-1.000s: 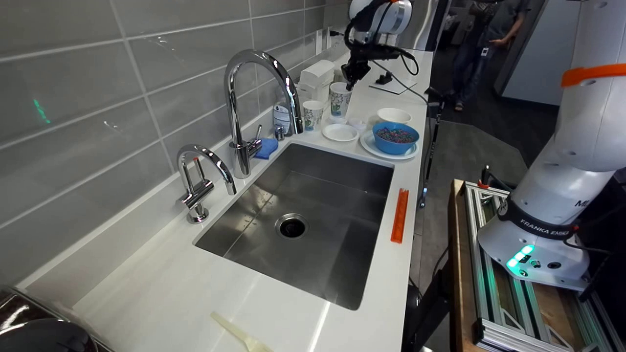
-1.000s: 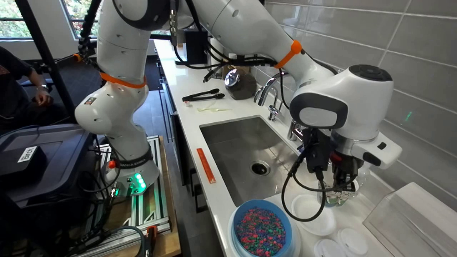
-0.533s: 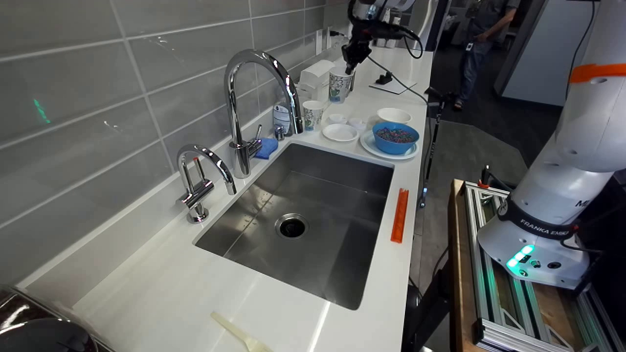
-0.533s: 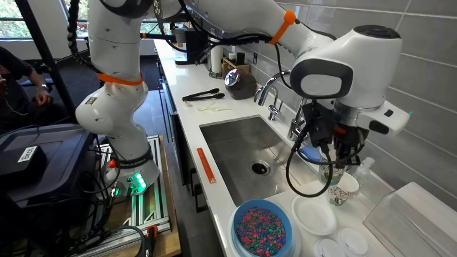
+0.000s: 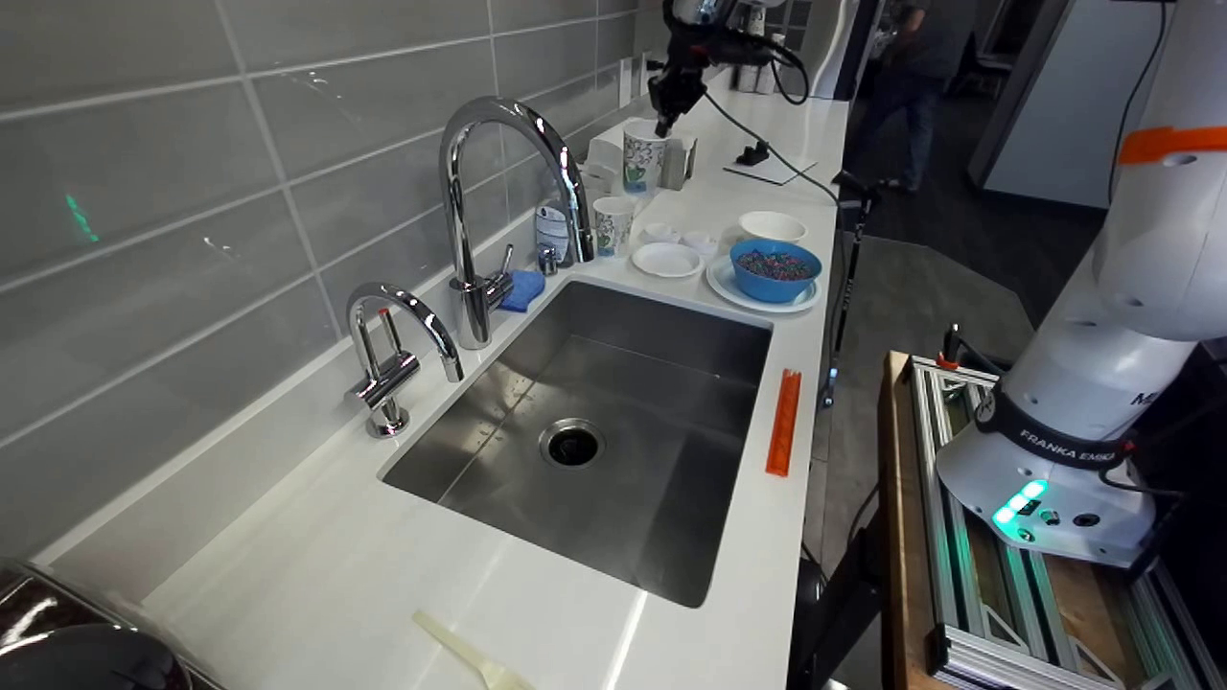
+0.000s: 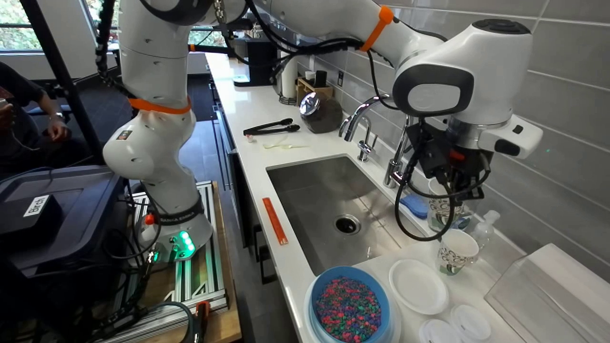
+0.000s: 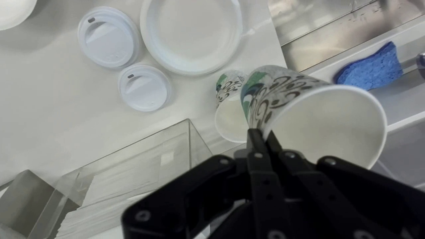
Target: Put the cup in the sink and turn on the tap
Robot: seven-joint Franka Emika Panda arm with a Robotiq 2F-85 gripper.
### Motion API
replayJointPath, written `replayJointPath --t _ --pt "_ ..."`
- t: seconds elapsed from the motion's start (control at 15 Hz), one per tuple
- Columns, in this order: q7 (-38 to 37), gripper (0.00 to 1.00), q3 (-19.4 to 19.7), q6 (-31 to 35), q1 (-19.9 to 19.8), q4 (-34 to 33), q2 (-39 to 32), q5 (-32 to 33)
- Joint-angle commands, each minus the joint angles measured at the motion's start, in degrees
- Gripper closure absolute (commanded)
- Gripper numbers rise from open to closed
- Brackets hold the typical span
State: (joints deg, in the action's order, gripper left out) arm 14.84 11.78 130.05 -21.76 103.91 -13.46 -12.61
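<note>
My gripper (image 7: 264, 134) is shut on the rim of a patterned white paper cup (image 7: 282, 89). One finger is inside the cup, one outside. The cup is tilted in the wrist view and hangs above the counter, also seen in both exterior views (image 5: 642, 163) (image 6: 436, 212). In an exterior view, my gripper (image 5: 663, 126) is at its upper rim. The steel sink (image 5: 661, 355) with a round drain lies apart from the cup; its corner shows in the wrist view (image 7: 315, 53). The tall chrome tap (image 5: 452, 201) stands at the wall side, partly behind the arm in an exterior view (image 6: 396, 162).
A second patterned cup (image 5: 613, 227) stands on the counter by a soap bottle (image 6: 486, 228). Nearby are a white plate (image 6: 419, 286), lids (image 7: 144, 88), a blue bowl (image 5: 776, 278), a clear napkin box (image 6: 548, 295), a blue sponge (image 7: 372, 69) and a shorter tap (image 5: 383, 374).
My gripper has risen with the cup in it and shifted toward the tiled wall. The second cup shows more fully in an exterior view. A person in the background has moved.
</note>
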Motion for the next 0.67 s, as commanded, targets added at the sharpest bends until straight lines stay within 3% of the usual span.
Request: replayJointPath --t 0.0,0.6 --pt "2.78 0.99 -0.3 -2.58 0.81 1.2 0.89 -0.12" --pt "9.36 0.99 -1.63 -0.02 3.98 15.83 6.12 1.32"
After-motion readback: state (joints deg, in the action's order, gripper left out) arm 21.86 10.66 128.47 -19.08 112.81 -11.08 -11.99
